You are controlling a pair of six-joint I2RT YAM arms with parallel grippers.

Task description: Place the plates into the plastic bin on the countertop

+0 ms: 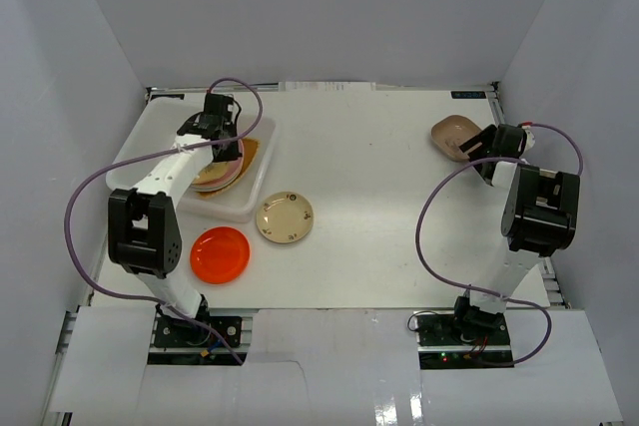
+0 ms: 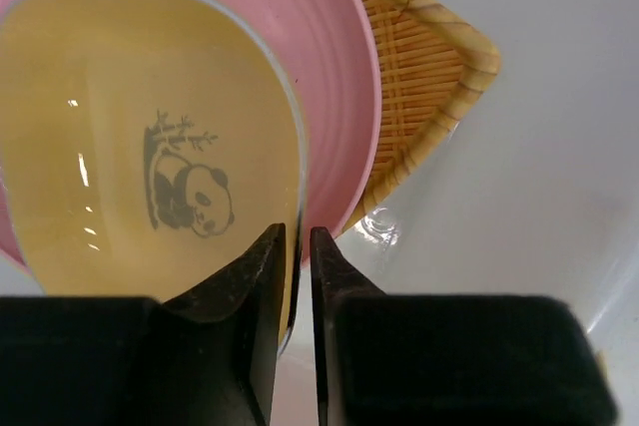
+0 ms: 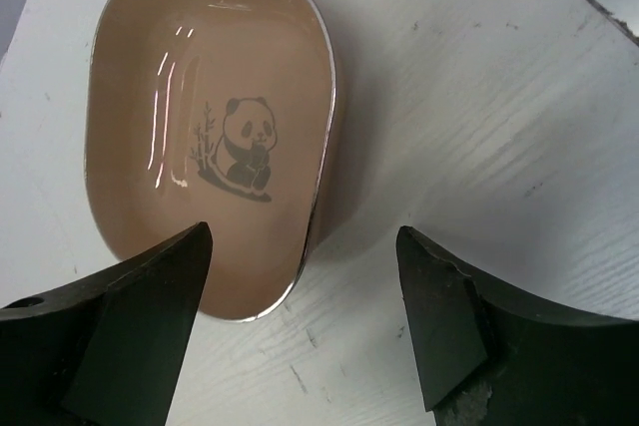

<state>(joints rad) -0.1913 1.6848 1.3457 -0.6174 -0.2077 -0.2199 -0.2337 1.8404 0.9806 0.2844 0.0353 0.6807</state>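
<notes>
My left gripper (image 2: 296, 238), jaws nearly together at the rim of the yellow plate (image 2: 130, 147) (pinching or not, I cannot tell), is down in the far-left bin (image 2: 559, 147) to drop it there, and my right gripper (image 3: 302, 246) has its jaws wide apart over the far-right brown plate (image 3: 200, 127) to grab it.

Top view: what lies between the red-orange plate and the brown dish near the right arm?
The cream plate, close to the red-orange plate; beyond it, bare countertop up to the brown dish. The top view shows it.
</notes>
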